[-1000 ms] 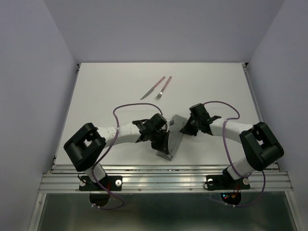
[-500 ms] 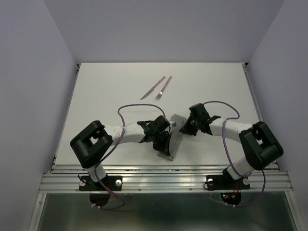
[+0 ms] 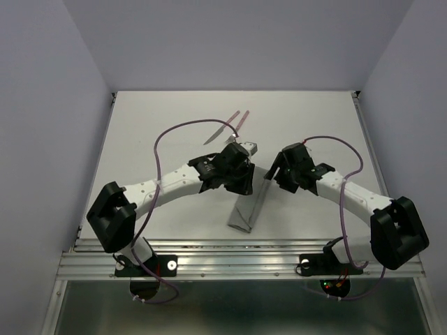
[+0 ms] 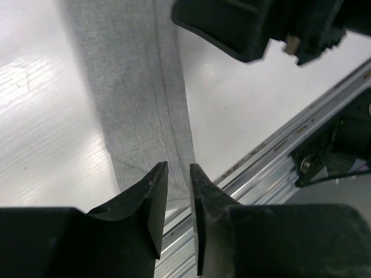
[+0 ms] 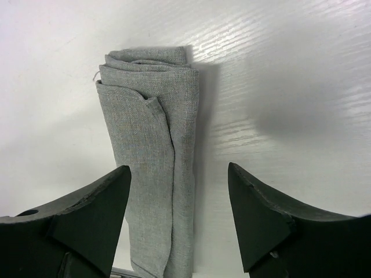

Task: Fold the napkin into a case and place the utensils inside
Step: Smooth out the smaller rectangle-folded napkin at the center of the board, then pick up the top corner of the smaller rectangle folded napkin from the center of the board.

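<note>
Stage: folding looks finished; loading the cutlery has not begun
Napkin (image 3: pixel 249 208): grey cloth folded into a long, narrow, flat strip; it lies slantwise on the table (image 3: pixel 154 139), near the front edge and between the two arms; the right wrist view shows layered folds and a loose flap at one end
Knife (image 3: pixel 222 128) and fork (image 3: pixel 242 120): side by side at the far middle of the table, well apart from the napkin, held by neither arm
Remaining work, as judged: lift each piece, open the pocket, slide both inside
Left arm: stretched from its base towards the table centre, wrist above the far part of the strip, fingers aimed along it towards the front rail
Left claw (image 4: pixel 178 168): fingers parted by only a narrow slit, nothing between them; the tips do not touch the cloth
Right arm: bent inwards from the right, wrist over the far end of the strip
Right claw (image 5: pixel 179 169): spread wide, one finger to each side of the napkin from above, holding nothing
</note>
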Robot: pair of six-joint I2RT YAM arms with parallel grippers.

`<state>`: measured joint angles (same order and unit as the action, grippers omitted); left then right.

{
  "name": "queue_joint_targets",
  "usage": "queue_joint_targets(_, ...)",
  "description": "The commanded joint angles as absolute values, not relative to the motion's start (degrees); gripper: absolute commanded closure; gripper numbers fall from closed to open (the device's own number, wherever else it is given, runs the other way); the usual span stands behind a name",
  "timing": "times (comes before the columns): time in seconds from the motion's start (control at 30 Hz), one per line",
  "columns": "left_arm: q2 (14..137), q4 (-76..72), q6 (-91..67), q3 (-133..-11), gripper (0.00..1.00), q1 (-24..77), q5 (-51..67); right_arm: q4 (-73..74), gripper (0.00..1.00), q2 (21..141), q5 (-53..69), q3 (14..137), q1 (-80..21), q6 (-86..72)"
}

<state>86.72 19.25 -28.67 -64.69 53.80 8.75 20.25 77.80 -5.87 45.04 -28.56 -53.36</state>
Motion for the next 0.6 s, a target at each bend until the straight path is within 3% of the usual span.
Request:
queue_joint_targets(0.0, 91.1, 23.4, -27.0, -70.5, 0.54, 53.3, 2.6, 23.7, 0.27, 74.6, -8.9, 46.7, -25.5, -50.1)
queue_joint_targets(0.23, 102.6, 30.3, -25.8, -86.6, 0.32, 54.4, -8.2, 27.1, 0.27, 73.6, -9.8, 47.1, -20.0, -47.2)
queue_joint_targets(0.43, 111.8, 32.1, -25.0, -95.8, 0.28, 54.9, -9.0, 29.4, 0.34, 79.8, -9.2, 51.0, -15.5, -45.8)
queue_joint_targets(0.57, 117.7, 33.6, -25.0, -102.1, 0.2, 55.7, -9.9, 27.6, 0.36, 79.2, -3.5, 48.8, -7.3, -44.8)
